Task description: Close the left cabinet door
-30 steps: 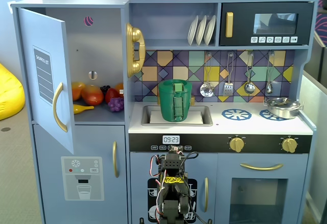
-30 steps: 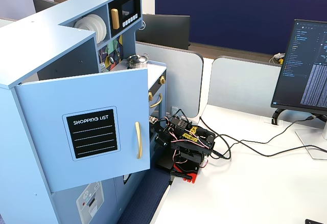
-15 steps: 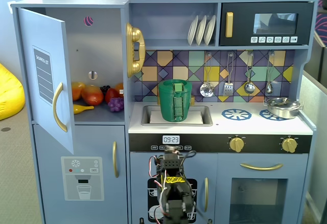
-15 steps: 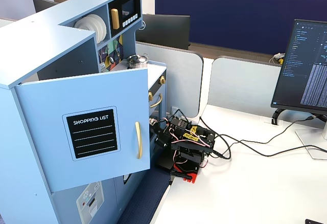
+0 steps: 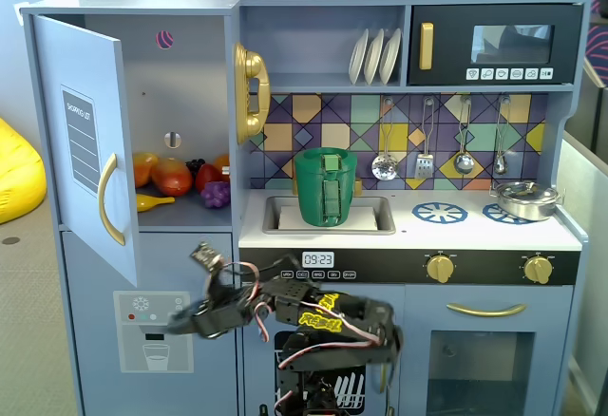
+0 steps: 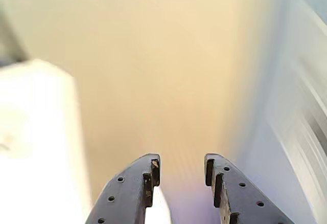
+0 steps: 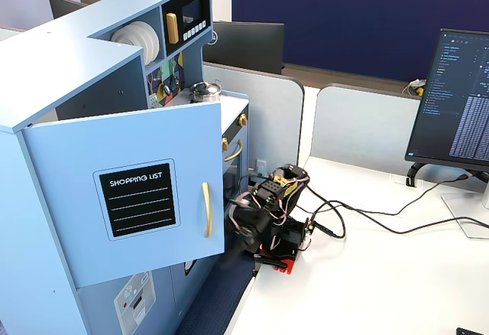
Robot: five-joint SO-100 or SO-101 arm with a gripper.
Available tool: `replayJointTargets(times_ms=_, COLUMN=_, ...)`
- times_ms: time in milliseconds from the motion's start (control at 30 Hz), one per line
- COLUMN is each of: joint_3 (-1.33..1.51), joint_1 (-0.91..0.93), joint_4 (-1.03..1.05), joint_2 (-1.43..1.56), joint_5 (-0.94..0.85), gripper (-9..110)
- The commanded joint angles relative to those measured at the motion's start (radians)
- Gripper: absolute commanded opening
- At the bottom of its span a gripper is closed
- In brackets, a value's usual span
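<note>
The left cabinet door [image 5: 90, 141] stands swung wide open at 9 o'clock of the toy kitchen. It looks rigid and light on its hinge; pushing its outer face [image 7: 130, 197] should serve. The end effector [image 6: 181, 170], at 5 o'clock below it, is parted and empty. The hinge is hidden, and the wrist view is blurred.

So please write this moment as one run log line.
left cabinet door: open | end effector: open, empty, below door, no contact | fruit: on shelf

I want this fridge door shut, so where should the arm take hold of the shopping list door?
Probably the curved gold handle near the free edge of the left cabinet door. It bows off the panel, leaving a gap for a finger. Come from the outer face; the open hand sits below.
</note>
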Motion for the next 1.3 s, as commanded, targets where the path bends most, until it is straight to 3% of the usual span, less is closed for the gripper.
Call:
replayJointTargets(times_ms=0, joint_3=-0.029, joint_1=-0.172, joint_4=-0.359, joint_2=-0.109, joint_5=-0.087, gripper=0)
replayJointTargets(times_ms=333, joint_3=-0.147, joint_1=-0.341, joint_4=-0.499, joint_2=-0.284, joint_5=-0.153, gripper=0)
replayJointTargets(times_ms=600, joint_3=-0.44, joint_1=-0.377, joint_4=-0.54, joint_2=-0.572, joint_5=-0.216, gripper=0)
replayJointTargets(times_ms=933, joint_3=-0.902, joint_1=-0.275, joint_4=-0.541, joint_2=-0.945, joint_5=-0.284, gripper=0)
replayJointTargets(times_ms=1267, joint_3=-0.937, joint_1=-0.17, joint_4=-0.525, joint_2=-0.971, joint_5=-0.319, gripper=0)
